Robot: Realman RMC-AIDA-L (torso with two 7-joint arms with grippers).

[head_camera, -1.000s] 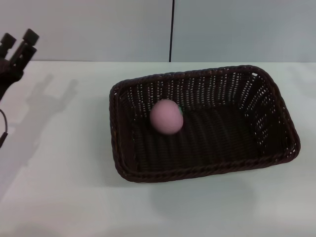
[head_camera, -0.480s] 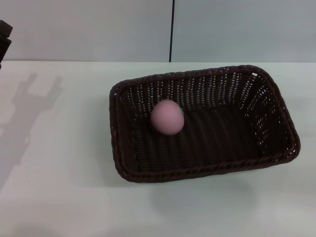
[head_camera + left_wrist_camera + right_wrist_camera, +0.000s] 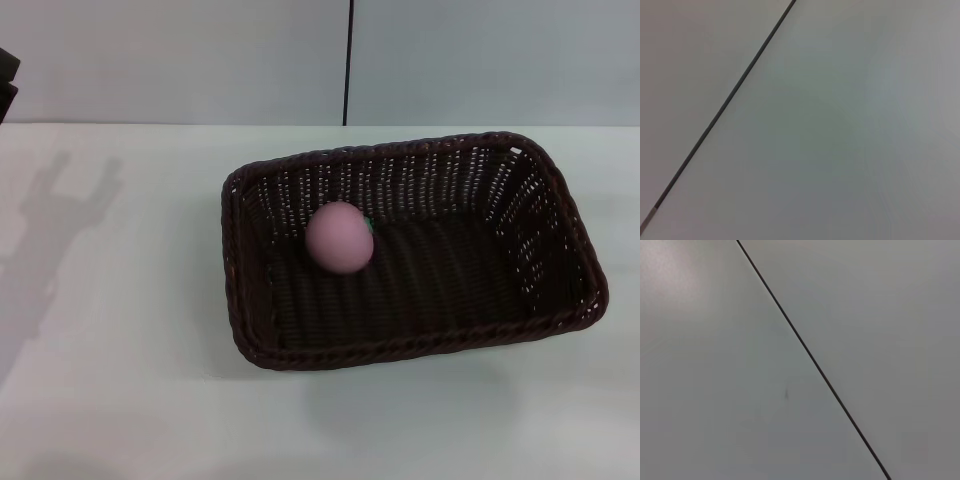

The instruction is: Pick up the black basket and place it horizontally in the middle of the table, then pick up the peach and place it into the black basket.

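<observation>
One basket and one fruit are shown on the desk (image 3: 120, 400). The black basket (image 3: 560, 215) is set lengthwise across the desk, somewhat toward its right edge and slightly skewed, so that its right end lies nearer the far edge than its left end. The peach (image 3: 339, 237) is seen inside the basket, resting on the woven floor in the left half, close to the far wall; a tiny green bit is just visible at its right side, while the part touching the floor is hidden by the fruit itself. The inner face of the basket's near wall is concealed behind the braided rim. Of the left pincer (image 3: 7, 82) only a dark sliver is caught, cut off at the left border above the desk's far left corner, and whether it is open or closed, or holding anything, cannot be told. A forked shadow is cast on the desk near that corner. The right pincer is not seen in any view. In both wrist views only a pale flat surface crossed by a thin dark line is presented.
</observation>
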